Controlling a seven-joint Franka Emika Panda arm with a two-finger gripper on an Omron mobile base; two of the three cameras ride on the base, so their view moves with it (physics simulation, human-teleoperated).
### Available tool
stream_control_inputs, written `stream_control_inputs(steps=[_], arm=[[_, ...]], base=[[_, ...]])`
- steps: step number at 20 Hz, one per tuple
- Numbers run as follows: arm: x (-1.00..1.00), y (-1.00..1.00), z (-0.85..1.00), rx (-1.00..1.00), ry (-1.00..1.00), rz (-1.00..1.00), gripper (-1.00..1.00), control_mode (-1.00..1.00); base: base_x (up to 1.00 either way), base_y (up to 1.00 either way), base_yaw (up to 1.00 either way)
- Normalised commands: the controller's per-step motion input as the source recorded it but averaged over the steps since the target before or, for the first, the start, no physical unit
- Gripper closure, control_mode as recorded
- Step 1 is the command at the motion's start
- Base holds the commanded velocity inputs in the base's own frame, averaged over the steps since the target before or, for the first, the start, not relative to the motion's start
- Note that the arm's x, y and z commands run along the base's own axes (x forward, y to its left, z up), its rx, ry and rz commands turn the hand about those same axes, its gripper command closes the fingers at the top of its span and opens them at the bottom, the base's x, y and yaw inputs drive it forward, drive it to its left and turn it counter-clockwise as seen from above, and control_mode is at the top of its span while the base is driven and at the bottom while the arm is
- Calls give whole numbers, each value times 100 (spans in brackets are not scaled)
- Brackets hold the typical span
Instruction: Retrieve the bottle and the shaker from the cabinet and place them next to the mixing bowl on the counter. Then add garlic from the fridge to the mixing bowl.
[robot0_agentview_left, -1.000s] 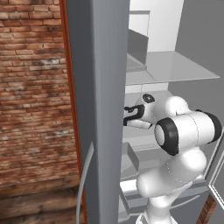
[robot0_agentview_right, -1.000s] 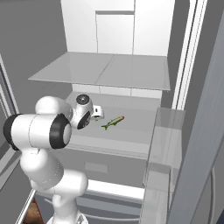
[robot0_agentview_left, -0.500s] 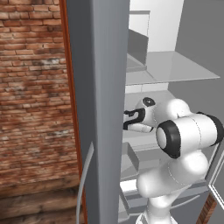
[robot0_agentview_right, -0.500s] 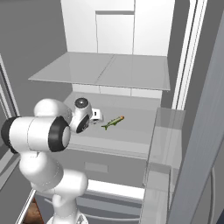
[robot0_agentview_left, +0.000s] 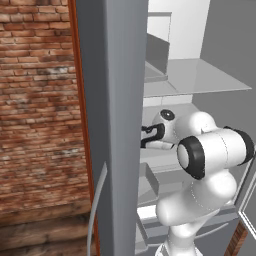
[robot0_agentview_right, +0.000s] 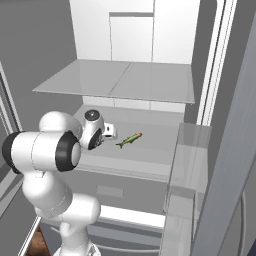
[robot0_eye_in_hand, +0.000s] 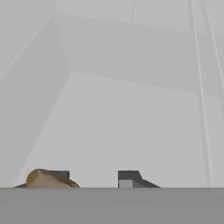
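The arm reaches into the open fridge (robot0_agentview_right: 150, 35), its hand low over the pale middle shelf (robot0_agentview_right: 145, 152). In the right base view the gripper (robot0_agentview_right: 108, 131) sits at the left part of that shelf, just beside a small green fish with an orange tip (robot0_agentview_right: 129, 140), which lies flat on the shelf to the gripper's right and is apart from it. A glass shelf (robot0_agentview_right: 125, 80) hangs above the hand, and a clear door bin (robot0_agentview_right: 187, 165) stands at the right.

In the left base view the grey fridge door (robot0_agentview_left: 115, 100) with its curved silver handle (robot0_agentview_left: 97, 205) covers the front of the hand, so the dark gripper (robot0_agentview_left: 148, 136) pokes out just past the door's edge. A brick wall (robot0_agentview_left: 35, 100) runs along the left.

In the hand view the two dark fingers (robot0_eye_in_hand: 129, 177) rise at the bottom with a gap between them, and a rounded tan lump, probably the garlic (robot0_eye_in_hand: 46, 179), sits against the left finger. The fingers stand partly apart; whether they are clamped on the garlic cannot be told, since only its top shows and it seems to lie at the outer side of that finger
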Motion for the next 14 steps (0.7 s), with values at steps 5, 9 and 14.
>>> stream_control_inputs(steps=[5,9,14], arm=[[0,0,0,0,0,0,100,-100],[-23,0,0,0,-1,0,100,-100],[-46,0,3,0,-2,0,100,-100]], base=[[0,0,0],[0,0,0],[0,0,0]])
